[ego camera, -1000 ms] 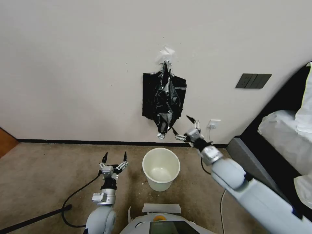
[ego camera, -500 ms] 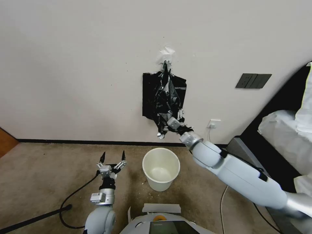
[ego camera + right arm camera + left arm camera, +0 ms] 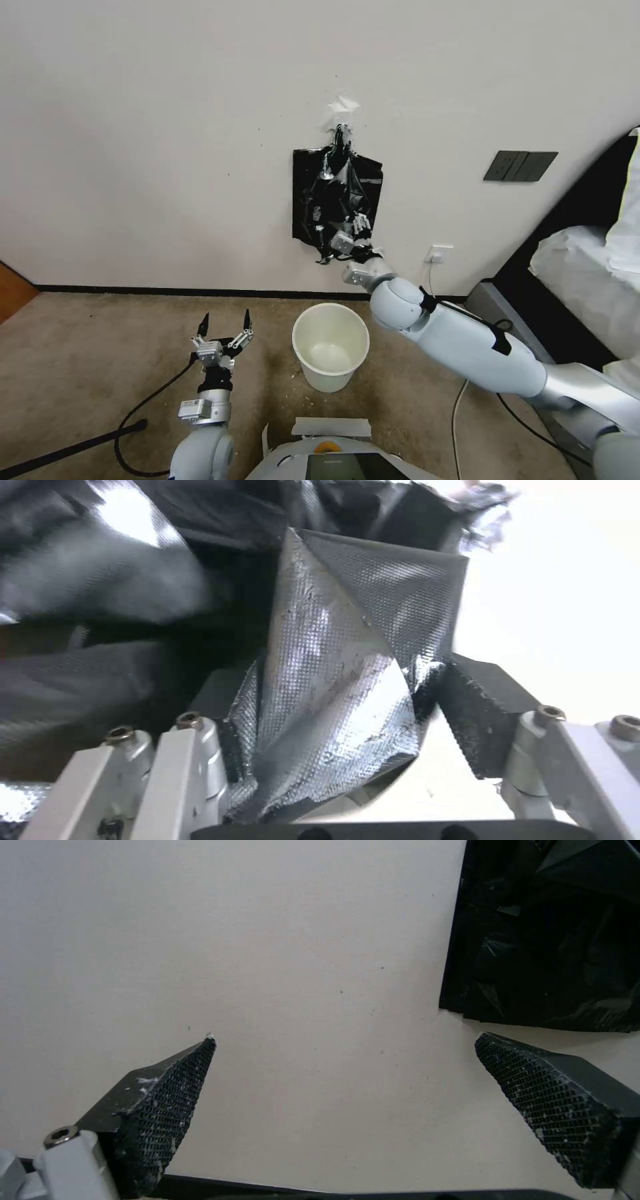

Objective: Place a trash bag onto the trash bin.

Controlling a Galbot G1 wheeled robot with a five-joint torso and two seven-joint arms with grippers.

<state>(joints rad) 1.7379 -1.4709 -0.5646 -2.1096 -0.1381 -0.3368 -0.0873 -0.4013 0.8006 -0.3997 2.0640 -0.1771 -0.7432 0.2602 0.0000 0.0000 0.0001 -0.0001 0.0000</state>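
One trash bag [image 3: 339,193], one trash bin [image 3: 331,345]

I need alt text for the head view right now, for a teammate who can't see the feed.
The right end effector is raised to the wall and closing on the lower part of the black trash bag, which hangs from a hook. Below it, the cream trash bin stands bare on the carpet; the left end effector waits open, low beside the bin.
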